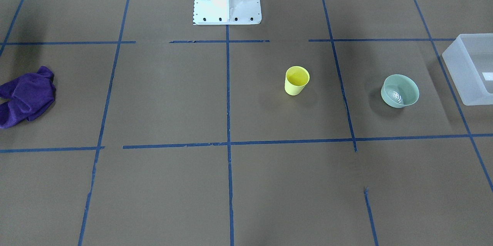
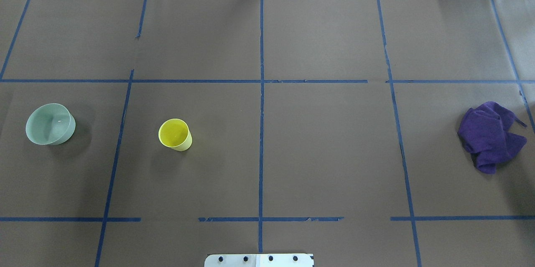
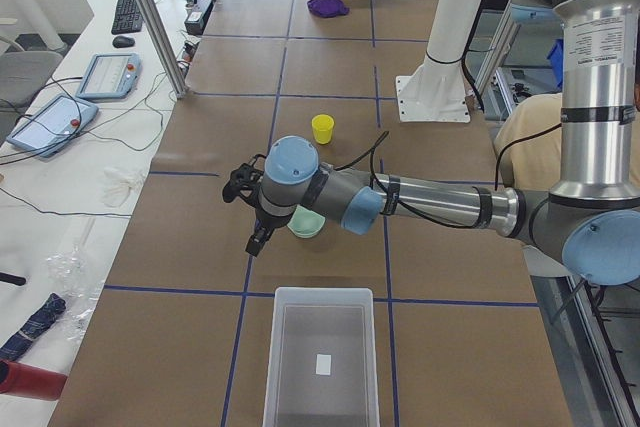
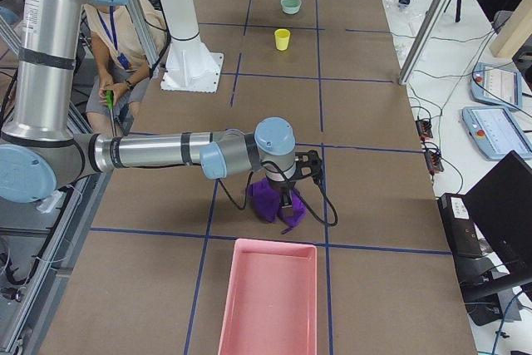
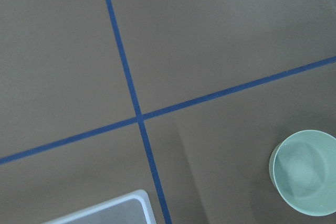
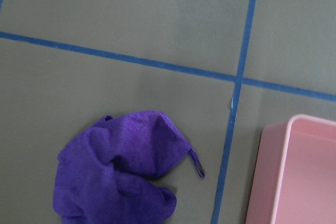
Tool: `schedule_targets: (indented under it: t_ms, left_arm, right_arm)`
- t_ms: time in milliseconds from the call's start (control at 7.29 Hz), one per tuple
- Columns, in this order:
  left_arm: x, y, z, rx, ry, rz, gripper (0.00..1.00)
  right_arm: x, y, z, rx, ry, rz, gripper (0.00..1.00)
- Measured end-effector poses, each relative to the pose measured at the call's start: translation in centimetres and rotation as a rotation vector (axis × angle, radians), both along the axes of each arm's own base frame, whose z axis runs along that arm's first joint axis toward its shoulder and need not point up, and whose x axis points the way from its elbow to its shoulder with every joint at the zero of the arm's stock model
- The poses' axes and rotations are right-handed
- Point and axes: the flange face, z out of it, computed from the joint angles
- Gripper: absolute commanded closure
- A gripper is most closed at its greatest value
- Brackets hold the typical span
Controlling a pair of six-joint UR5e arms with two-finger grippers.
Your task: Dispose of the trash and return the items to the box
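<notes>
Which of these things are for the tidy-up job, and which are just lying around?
For the job:
yellow cup
mint-green bowl
translucent white bin, where the cup and bowl go

Also for the job, as far as I can tell:
purple cloth
pink tray, most likely where the cloth goes

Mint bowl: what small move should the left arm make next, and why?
Probably shift the left tool over the bowl: the left wrist view shows the bowl upright at its lower-right edge, not centred, with the box apart from it.
</notes>
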Motion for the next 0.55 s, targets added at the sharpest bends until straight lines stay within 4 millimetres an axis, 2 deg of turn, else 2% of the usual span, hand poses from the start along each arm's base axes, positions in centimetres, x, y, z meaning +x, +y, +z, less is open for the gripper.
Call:
schedule_targets:
  t_ms: [137,275,412,549]
  left_arm:
    - [0.1,-1.1,-1.1,0.143,0.002,0.0,0.0]
    - [0.2,-1.8,-1.8,0.253,0.022,-0.018,0.0]
    - [0.8,-1.7,-2.1,0.3,0.076,-0.059,0.0]
    - [2.6,-1.5,-2.8,0.31,0.143,-0.089,0.0]
  right_arm:
    - [-0.1,-1.2,-1.9,0.08,-0.011,0.005,0.0]
    - [-0.2,-1.9,-3.0,0.103,-0.025,0.02,0.0]
    - [-0.2,-2.3,-3.6,0.099,-0.038,0.037,0.0]
    - [-0.3,-2.4,-3.8,0.093,-0.051,0.044,0.0]
